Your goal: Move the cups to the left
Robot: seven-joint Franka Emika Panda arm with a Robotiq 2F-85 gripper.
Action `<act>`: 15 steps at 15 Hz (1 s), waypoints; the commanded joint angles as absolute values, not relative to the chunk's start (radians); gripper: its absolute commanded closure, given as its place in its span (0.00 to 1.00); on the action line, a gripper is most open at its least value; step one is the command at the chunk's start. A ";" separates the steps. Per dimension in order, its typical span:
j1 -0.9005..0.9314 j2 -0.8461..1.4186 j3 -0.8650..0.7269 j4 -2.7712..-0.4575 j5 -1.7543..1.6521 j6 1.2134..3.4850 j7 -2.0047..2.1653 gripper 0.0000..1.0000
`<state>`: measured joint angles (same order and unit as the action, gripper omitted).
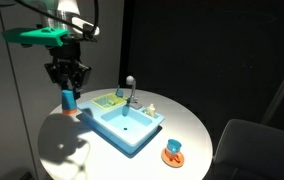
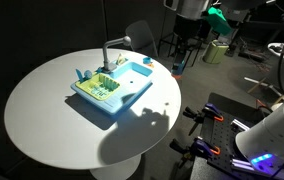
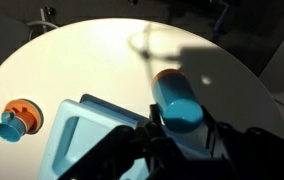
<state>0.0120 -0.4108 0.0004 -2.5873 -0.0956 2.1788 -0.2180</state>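
Blue cup [image 3: 179, 108] clamped between jaws; second cup [image 3: 10, 126] on orange saucer [image 3: 24, 107].

You had one light-blue cup [image 3: 178, 108] gripped between the fingers of the claw [image 1: 69, 88], upright, with orange showing at its lower end, near the counter [image 1: 197, 125] edge. The second cup [image 3: 10, 127], a shorter blue cup with a handle, sat on the orange saucer [image 3: 24, 106], well apart, across the sink [image 1: 127, 128].
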 commanded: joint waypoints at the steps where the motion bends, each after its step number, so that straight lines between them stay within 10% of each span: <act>1: 0.046 -0.396 0.008 -2.634 -0.104 2.275 -0.228 0.86; 15: 0.114 -0.121 0.011 -2.700 -0.038 2.670 -0.292 0.86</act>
<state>0.1030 -0.1850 0.0099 -2.7060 -0.0776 2.6038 -0.2486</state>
